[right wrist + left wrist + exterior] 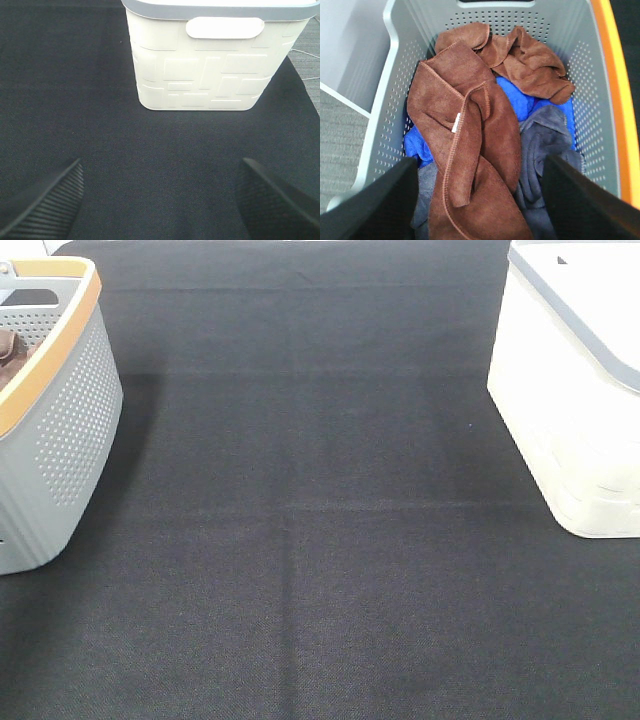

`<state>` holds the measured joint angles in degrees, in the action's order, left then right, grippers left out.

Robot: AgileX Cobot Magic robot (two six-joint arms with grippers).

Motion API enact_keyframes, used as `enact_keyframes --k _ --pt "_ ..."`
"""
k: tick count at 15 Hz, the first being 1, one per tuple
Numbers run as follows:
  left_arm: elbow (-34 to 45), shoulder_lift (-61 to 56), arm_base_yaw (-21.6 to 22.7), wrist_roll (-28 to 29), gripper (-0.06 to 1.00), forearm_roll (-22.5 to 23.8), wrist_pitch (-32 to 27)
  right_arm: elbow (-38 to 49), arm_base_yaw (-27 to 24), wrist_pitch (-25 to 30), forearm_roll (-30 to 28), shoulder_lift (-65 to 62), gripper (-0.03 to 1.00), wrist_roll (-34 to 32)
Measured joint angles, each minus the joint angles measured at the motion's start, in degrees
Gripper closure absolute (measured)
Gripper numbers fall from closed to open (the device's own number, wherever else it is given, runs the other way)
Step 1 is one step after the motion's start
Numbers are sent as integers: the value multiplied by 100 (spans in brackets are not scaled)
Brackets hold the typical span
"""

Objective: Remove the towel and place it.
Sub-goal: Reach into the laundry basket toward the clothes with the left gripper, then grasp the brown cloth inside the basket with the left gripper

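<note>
The towel [470, 150] is a rust-brown cloth with a stitched hem and a small white tag [455, 122]. It lies crumpled on top of other cloths inside the grey basket [600, 100]. My left gripper [480, 167] is open just above the towel, one finger on each side of it, and holds nothing. My right gripper [161, 170] is open and empty over the black table cover, facing the white bin [200, 65]. Neither gripper shows in the exterior high view.
A second bunched brown cloth [532, 62], a blue cloth [517, 102] and a grey cloth [542, 145] also lie in the basket. The grey basket with an orange rim [55, 440] stands at the table's left, the white bin [570, 410] at the right, on a black cover [320, 540].
</note>
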<state>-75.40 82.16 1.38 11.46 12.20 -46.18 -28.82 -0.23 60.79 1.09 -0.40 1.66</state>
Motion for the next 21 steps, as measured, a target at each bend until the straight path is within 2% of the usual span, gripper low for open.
enact_keyframes --k 3,7,10,15,21 --pt "-653 968 86 178 27 201 -390 0 0 0 0 0 19 0" --pt "-1513 2057 527 183 27 -40 -951 0 0 0 0 0 19 0" --pt "-1977 2641 544 143 27 -86 -957 0 0 0 0 0 19 0" --pt "-2521 3358 544 80 27 -149 -1071 0 0 0 0 0 19 0" --pt "-2532 3793 544 11 27 -315 -1226 0 0 0 0 0 19 0"
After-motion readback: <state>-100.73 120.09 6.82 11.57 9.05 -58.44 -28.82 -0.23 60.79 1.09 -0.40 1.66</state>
